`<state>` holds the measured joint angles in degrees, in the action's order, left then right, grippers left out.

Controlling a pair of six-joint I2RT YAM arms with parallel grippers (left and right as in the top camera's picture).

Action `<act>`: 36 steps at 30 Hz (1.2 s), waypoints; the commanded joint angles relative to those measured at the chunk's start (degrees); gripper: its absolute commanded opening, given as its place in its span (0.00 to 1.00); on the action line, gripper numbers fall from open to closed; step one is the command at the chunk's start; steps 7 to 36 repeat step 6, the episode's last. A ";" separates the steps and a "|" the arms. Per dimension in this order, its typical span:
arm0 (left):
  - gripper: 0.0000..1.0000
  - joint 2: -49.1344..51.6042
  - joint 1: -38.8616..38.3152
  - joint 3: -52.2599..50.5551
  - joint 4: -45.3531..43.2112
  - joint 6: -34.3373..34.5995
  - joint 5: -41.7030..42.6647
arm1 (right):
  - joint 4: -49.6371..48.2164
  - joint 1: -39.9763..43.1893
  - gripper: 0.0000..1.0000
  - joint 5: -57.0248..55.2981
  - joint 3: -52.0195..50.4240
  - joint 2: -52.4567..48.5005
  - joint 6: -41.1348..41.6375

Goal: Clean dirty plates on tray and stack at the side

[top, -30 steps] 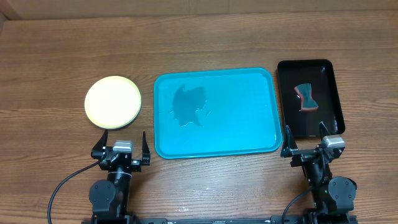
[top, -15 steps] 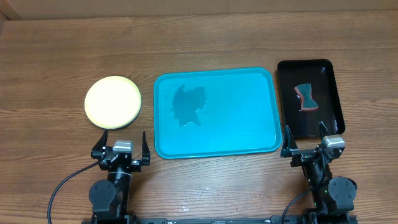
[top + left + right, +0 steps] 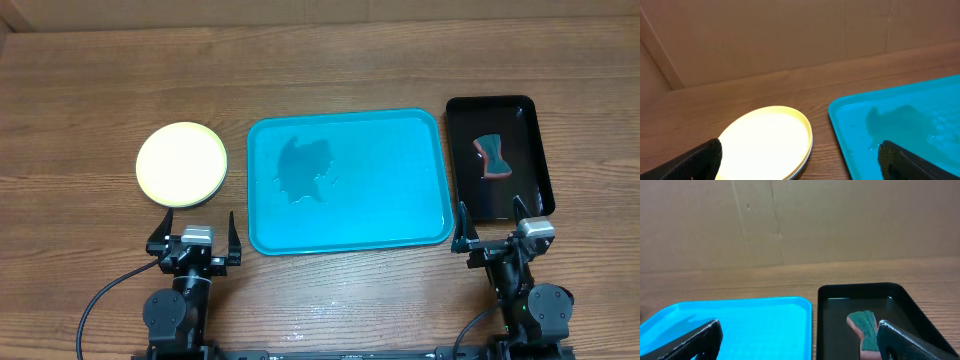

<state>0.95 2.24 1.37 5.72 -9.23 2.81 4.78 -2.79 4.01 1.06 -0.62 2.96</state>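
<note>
Nothing has moved since a second ago: arms, plates and tray all sit exactly where they were. The left gripper (image 3: 196, 233) is parked at the near edge of the worktop (image 3: 330, 70) with its jaws spread wide and nothing between them. The right gripper (image 3: 490, 226) mirrors it on the near right, jaws spread and empty too.

The plates (image 3: 182, 164) are off to the left of the tray (image 3: 395, 195), well apart from it. A pale yellow one is on top with a clean face, no red smears showing. From the left wrist view the pile has a thick edge, but I can't count how many lie under it.

The tray itself carries no plates, only a wet patch (image 3: 305, 168) towards its far left. The sponge (image 3: 491, 156) lies in the black tray (image 3: 530, 190) on the right.

To my eye the job looks as good as finished, so the step in hand is simply ending cleanly. Doing that well means holding both arms low and back at the near edge. The left jaws sit nearest the pile and shouldn't swing towards it, since a nudge could slide the top plate off square.
</note>
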 commanded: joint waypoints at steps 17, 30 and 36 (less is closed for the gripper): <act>1.00 -0.70 -0.35 -0.59 -0.39 -0.87 -0.44 | -0.17 -0.48 1.00 -0.50 -0.59 0.46 0.31; 1.00 -0.70 -0.35 -0.59 -0.39 -0.87 -0.44 | -0.17 -0.48 1.00 -0.50 -0.59 0.46 0.31; 1.00 -0.70 -0.35 -0.59 -0.39 -0.87 -0.44 | -0.17 -0.48 1.00 -0.50 -0.59 0.46 0.31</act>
